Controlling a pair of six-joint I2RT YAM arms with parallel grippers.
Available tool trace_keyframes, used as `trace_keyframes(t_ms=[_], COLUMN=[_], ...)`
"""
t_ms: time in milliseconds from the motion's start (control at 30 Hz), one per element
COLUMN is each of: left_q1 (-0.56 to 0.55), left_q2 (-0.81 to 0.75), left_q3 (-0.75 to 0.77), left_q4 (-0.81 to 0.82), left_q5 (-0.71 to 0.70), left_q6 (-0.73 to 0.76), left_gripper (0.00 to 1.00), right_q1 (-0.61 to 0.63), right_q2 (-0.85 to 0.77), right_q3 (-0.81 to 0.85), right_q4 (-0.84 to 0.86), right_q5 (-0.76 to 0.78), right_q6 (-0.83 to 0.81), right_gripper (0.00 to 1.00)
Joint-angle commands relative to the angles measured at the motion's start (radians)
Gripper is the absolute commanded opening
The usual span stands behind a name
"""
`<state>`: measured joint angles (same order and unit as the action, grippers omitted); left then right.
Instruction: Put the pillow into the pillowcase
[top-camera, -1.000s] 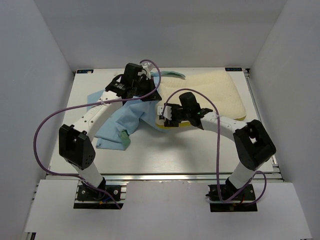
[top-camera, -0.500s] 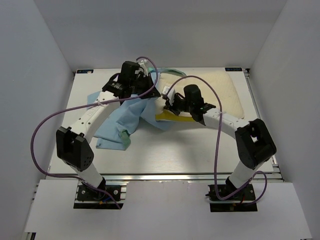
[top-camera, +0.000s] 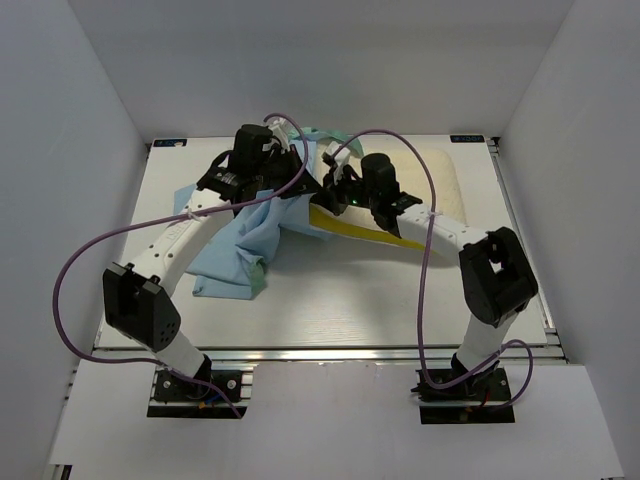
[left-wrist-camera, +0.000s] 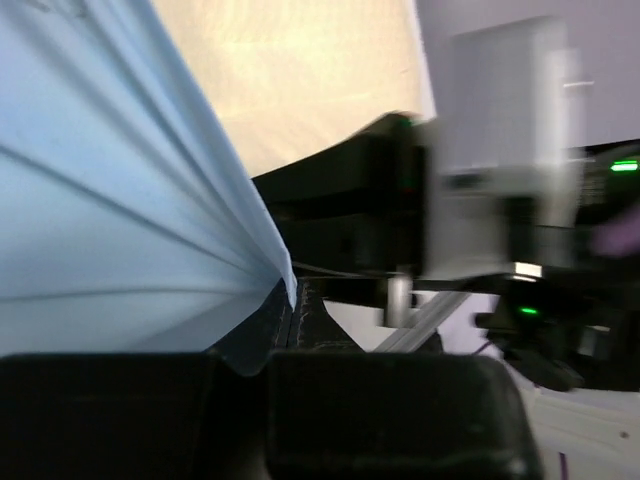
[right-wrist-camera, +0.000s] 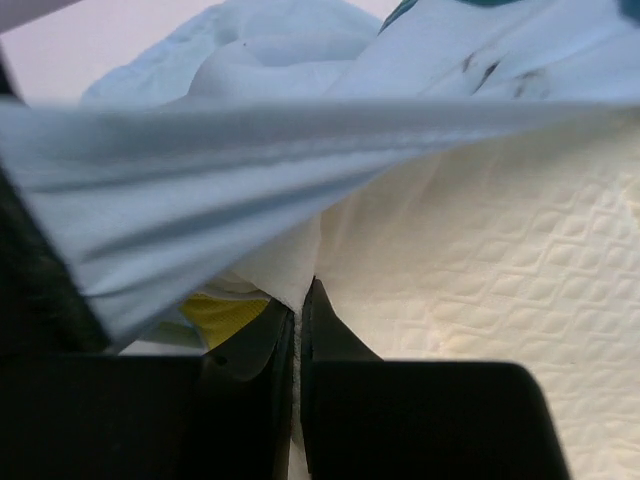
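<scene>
Left gripper (left-wrist-camera: 290, 305) clamped on pillowcase (left-wrist-camera: 110, 230) edge; light blue cloth fans out leftward in taut pleats. Cream pillow (left-wrist-camera: 300, 80) behind, top centre. Right arm (left-wrist-camera: 440, 210), black and white, blurred, close alongside, green lights lit.

Work surface: white table (top-camera: 350, 310), faint wood grain, matte. Enclosed by plain white walls: left wall (top-camera: 60, 200), right wall (top-camera: 590, 200), far wall (top-camera: 320, 60). Aluminium rail (top-camera: 330, 355) runs along the table's near edge; white board (top-camera: 330, 425) nearer still. Lighting even and diffuse, shadows soft. No windows visible.
</scene>
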<state>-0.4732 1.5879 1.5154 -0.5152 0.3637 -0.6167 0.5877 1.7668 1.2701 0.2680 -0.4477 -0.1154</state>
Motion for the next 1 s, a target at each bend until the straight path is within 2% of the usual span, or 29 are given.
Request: trace_keyframes(t_ms=[0, 133, 233, 400, 600, 700, 800, 867, 933, 967], left_q1=[-0.013, -0.016, -0.015, -0.016, -0.016, -0.015, -0.016, -0.015, -0.015, -0.016], left_q2=[-0.06, -0.06, -0.063, -0.075, -0.095, -0.121, -0.195, -0.268, -0.307, -0.321], left_q3=[0.06, 0.039, 0.019, 0.029, 0.132, 0.063, -0.104, -0.279, -0.398, -0.505], left_q4=[0.063, 0.116, 0.075, 0.112, 0.135, 0.168, 0.165, 0.208, 0.281, 0.314], left_q5=[0.13, 0.196, 0.163, 0.172, 0.178, 0.195, 0.141, 0.123, 0.119, 0.126], left_q6=[-0.095, -0.15, -0.124, -0.156, -0.215, -0.241, -0.229, -0.242, -0.27, -0.287], left_gripper=[0.0, 0.0, 0.0, 0.0, 0.0, 0.0, 0.0, 0.0, 0.0, 0.0], right_q1=[0.017, 0.023, 0.06, 0.161, 0.147, 0.115, 0.072, 0.049, 0.046, 0.047], right_q2=[0.005, 0.011, 0.02, 0.036, 0.063, 0.063, 0.069, 0.074, 0.08, 0.083], right_q3=[-0.028, -0.014, 0.035, 0.014, -0.051, -0.044, -0.034, -0.041, -0.052, -0.061], right_q4=[0.198, 0.255, 0.203, 0.074, 0.118, 0.193, 0.286, 0.332, 0.335, 0.329], right_q5=[-0.078, -0.137, -0.193, -0.132, -0.086, -0.095, -0.134, -0.167, -0.183, -0.201], right_q6=[0.147, 0.232, 0.218, 0.086, 0.201, 0.351, 0.547, 0.647, 0.671, 0.674], right_gripper=[0.0, 0.0, 0.0, 0.0, 0.0, 0.0, 0.0, 0.0, 0.0, 0.0])
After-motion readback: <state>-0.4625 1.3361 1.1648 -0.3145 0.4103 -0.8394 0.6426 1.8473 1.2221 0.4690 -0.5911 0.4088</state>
